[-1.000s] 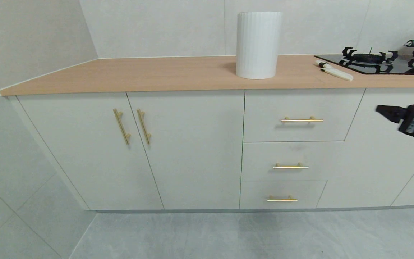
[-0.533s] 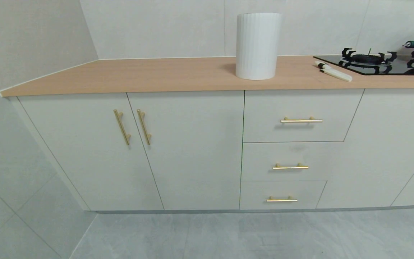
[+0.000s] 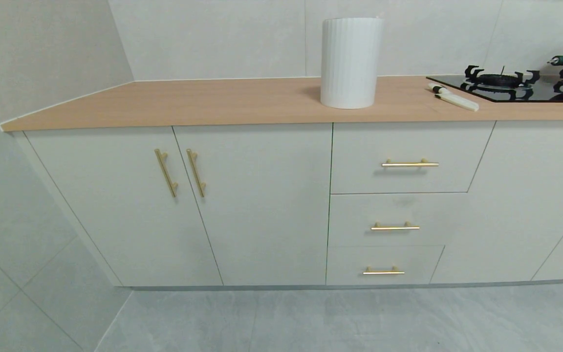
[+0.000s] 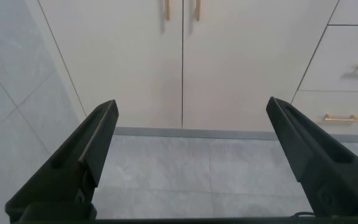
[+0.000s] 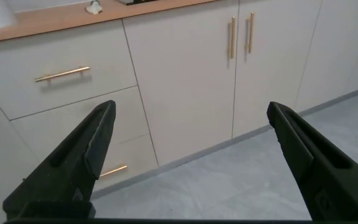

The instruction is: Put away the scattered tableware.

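head: set back, looking forward and down over counter (image 3: 213, 102) and cabinet fronts (image 3: 262, 205) | left wrist: low, near floor (image 4: 197, 168), facing double doors (image 4: 229, 62) | right wrist: low, angled at drawers (image 5: 67, 99) | shared: drawers in all three; double doors in head and left wrist

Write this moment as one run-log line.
left pincer: open, empty | right pincer: open, empty | white utensil: on counter beside hob | drawers: shut
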